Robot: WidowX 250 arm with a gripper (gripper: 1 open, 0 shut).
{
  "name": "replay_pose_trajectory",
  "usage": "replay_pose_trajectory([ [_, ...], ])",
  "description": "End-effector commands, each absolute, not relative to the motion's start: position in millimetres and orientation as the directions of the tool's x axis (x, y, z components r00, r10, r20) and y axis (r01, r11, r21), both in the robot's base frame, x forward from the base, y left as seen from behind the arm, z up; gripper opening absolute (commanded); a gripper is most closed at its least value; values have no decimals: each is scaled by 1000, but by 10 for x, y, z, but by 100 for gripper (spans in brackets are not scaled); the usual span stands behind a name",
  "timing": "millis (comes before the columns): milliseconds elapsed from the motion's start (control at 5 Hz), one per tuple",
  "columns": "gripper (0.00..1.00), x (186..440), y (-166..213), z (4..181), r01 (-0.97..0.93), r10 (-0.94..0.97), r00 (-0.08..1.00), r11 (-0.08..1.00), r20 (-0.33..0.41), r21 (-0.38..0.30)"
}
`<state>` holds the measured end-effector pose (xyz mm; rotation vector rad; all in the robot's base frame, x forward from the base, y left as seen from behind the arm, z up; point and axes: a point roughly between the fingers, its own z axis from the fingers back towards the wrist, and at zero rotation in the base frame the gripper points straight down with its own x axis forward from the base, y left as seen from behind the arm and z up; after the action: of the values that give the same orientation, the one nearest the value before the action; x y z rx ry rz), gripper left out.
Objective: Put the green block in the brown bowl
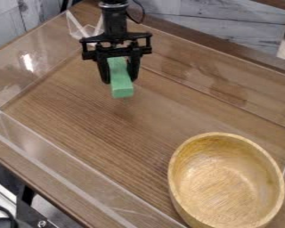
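The green block point(121, 82) hangs a little above the wooden table, pinched at its upper end by my black gripper point(118, 64), which points almost straight down and is shut on it. The block's lower end tilts slightly toward the right. At the lower right of the camera view sits the brown bowl point(181, 183), a wide shallow wooden bowl with nothing inside. The gripper and block are at the upper left, well apart from the bowl.
The wood-grain table point(97, 151) is ringed by low clear plastic walls point(20, 67). A pale stone-look wall point(228, 18) runs behind. The table's dark front edge point(14, 209) lies at the lower left.
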<state>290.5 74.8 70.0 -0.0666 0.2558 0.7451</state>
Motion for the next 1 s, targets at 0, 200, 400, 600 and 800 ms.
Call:
replay_pose_trajectory([
  [0,0,2902,729,990,-650,637,751,759,-173,-29],
  [200,0,2841,714,1009,-633,618,768,773,-171,-46],
  [400,0,2781,706,1030,-615,600,782,786,-168,-62],
  [600,0,2725,685,1064,-595,578,799,800,-163,-78],
  [800,0,2677,680,1084,-579,563,812,810,-157,-90],
])
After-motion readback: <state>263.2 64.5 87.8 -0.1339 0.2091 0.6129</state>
